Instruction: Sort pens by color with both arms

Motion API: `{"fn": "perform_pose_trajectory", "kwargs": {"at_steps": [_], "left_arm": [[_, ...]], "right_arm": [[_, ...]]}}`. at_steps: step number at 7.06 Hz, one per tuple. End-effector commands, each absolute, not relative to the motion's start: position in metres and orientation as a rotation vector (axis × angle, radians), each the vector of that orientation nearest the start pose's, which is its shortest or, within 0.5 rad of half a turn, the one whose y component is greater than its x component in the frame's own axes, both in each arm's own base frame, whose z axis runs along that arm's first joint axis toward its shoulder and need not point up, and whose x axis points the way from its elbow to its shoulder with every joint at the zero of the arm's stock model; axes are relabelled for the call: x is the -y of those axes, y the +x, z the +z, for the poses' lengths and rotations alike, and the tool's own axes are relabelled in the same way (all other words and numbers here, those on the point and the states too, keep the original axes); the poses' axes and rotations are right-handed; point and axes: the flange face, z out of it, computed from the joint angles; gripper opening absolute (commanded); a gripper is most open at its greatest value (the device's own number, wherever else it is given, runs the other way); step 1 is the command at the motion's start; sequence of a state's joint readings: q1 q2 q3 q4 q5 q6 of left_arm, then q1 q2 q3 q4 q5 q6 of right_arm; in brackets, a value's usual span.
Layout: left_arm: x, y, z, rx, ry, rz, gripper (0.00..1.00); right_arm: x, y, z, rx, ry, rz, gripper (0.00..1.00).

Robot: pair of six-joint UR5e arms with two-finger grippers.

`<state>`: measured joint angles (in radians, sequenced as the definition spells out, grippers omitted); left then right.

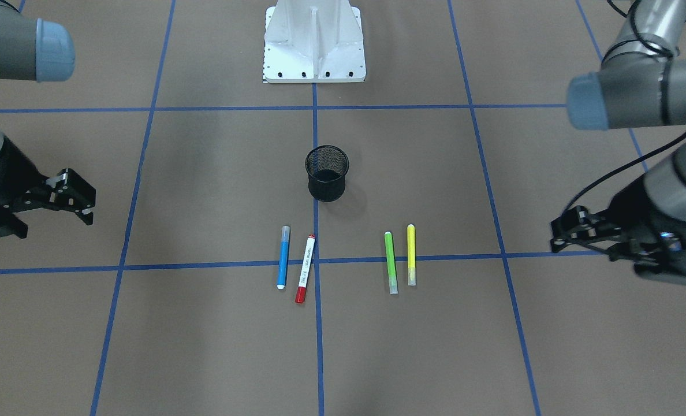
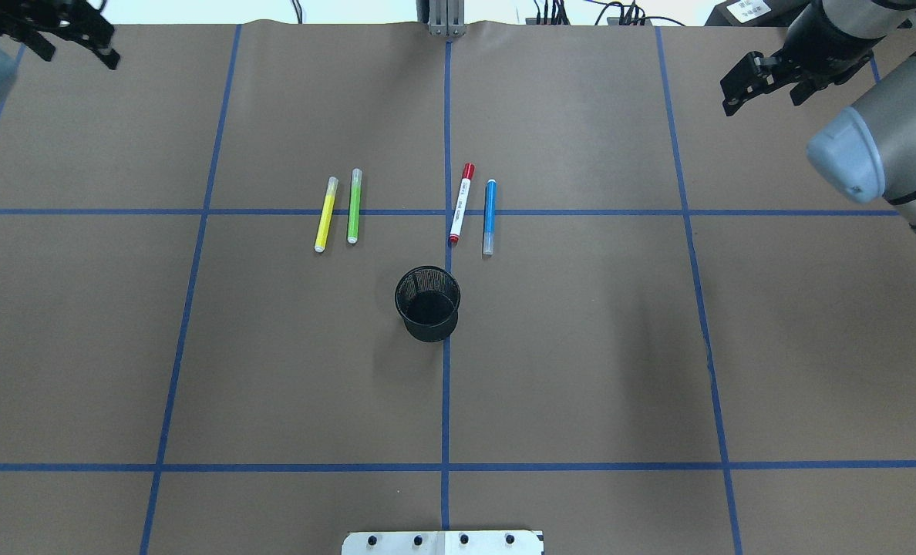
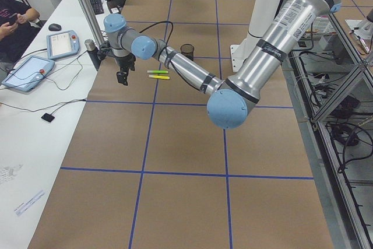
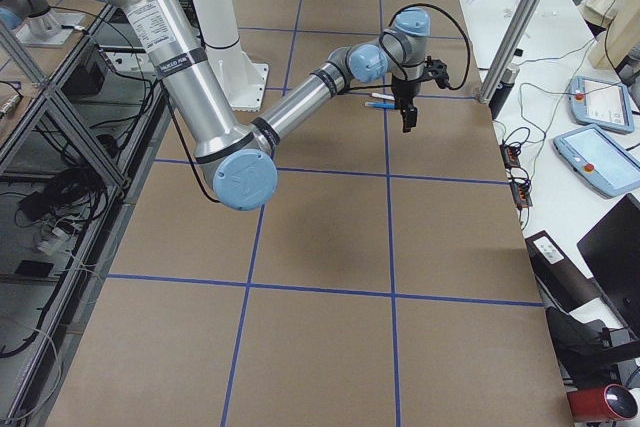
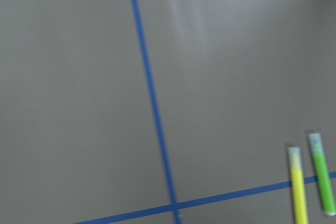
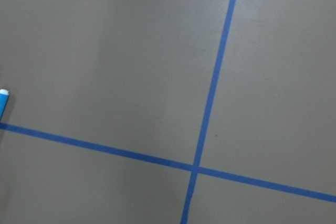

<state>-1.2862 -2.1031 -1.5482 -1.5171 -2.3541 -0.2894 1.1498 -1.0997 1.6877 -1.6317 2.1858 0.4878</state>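
Pedestal plate (image 2: 442, 543) in white sits at the robot's edge of the bench (image 2: 581, 347), which is brown and marked into squares by blue tape (image 2: 296, 467). Farther out, a black mesh cup (image 2: 429, 324) stands upright on the centre tape line.

Beyond the cup the four pens lie flat in a row, each roughly along the robot's line of sight and each crossing the far cross line of tape. On the robot's left of the centre line lie the yellow highlighter (image 2: 324, 214) and, just beside it, the green highlighter (image 2: 354, 206); the two do not touch. On the right side, the red-capped white pen (image 2: 461, 203) lies slightly tilted, its near end just beside the centre line, and the blue pen (image 2: 489, 216) lies just beside it, apart.

At the far corners both arms hang above the bench, well apart from the pens. The left gripper (image 2: 80, 55) has its fingers apart and holds nothing. The right gripper (image 2: 762, 100) likewise shows its fingers spread, with nothing between them.
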Motion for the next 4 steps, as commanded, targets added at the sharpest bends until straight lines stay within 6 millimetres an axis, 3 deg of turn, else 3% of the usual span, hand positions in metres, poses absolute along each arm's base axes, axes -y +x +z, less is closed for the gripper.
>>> {"fn": "perform_pose_trajectory", "kwargs": {"at_steps": [1,2,3,4], "left_arm": [[0.655,0.026,0.42,-0.822,0.278,0.25,0.99],[0.644,-0.011,0.448,-0.8,0.302,0.28,0.99],[0.628,-0.049,0.481,-0.779,0.32,0.315,0.99],[0.61,-0.084,0.488,-0.81,0.336,0.277,0.99]], "right_arm": [[0.664,-0.139,0.423,0.789,0.187,-0.146,0.99],[0.675,-0.105,0.449,0.791,0.199,-0.171,0.99],[0.665,-0.068,0.483,0.775,0.209,-0.202,0.99],[0.658,-0.03,0.501,0.768,0.218,-0.178,0.99]]}}
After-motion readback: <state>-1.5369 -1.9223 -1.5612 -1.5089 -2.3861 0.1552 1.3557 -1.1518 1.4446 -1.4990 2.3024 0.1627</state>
